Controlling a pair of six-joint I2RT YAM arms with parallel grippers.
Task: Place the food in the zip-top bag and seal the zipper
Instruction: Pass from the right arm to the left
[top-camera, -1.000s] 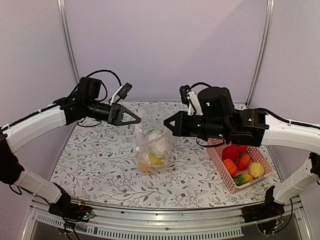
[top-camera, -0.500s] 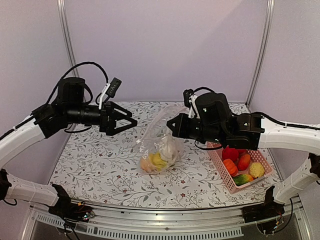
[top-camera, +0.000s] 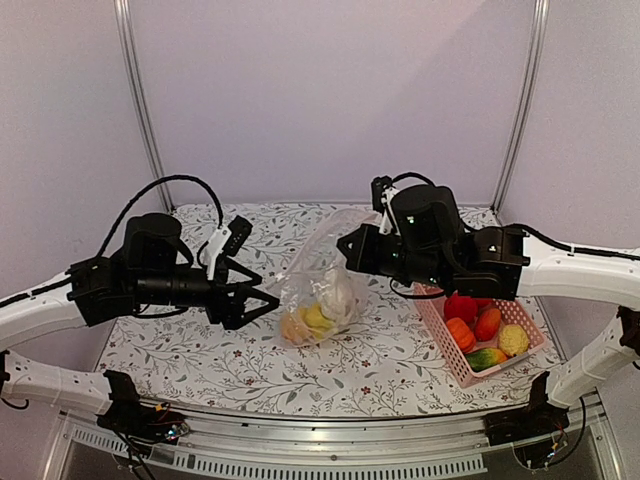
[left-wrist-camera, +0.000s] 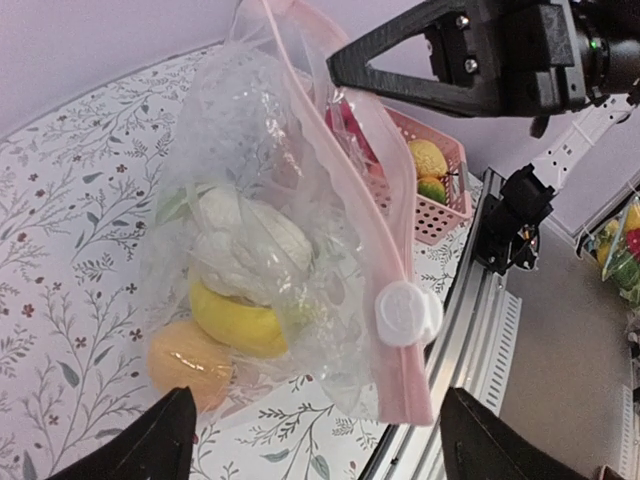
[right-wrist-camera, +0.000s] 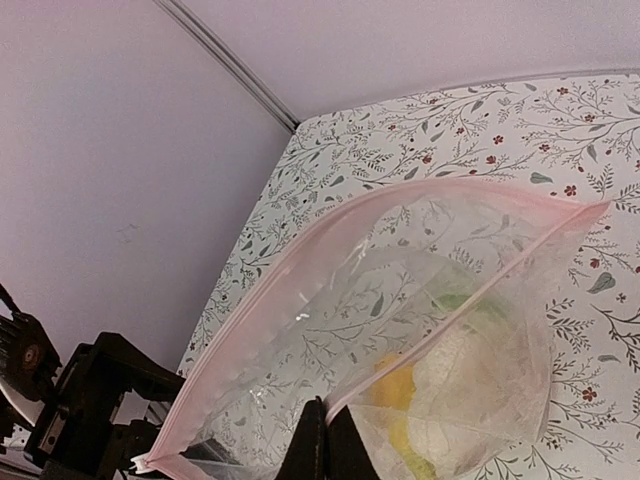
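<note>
The clear zip-top bag (top-camera: 318, 285) rests on the table, its mouth lifted to the right. Inside lie food pieces: a white cauliflower (left-wrist-camera: 245, 250), a yellow banana (left-wrist-camera: 235, 320) and an orange piece (left-wrist-camera: 185, 360). My right gripper (top-camera: 345, 245) is shut on one lip of the pink zipper (right-wrist-camera: 440, 335), so the mouth hangs open. The white slider (left-wrist-camera: 405, 312) sits near the zipper's end that faces my left gripper. That left gripper (top-camera: 258, 303) is open, well above the table and just left of the bag, touching nothing. More food (top-camera: 462, 307) lies in the pink basket.
The pink slotted basket (top-camera: 445, 350) stands at the right near the table's front, under my right arm, with red, orange, yellow and green pieces. The flowered table (top-camera: 180, 350) ends at a metal rail (top-camera: 330, 440) in front. Frame posts rise at the back corners.
My left gripper opened, let the bag's edge go and dropped down and back toward the near left. The bag slumped from upright and now leans from the right gripper's hold.
</note>
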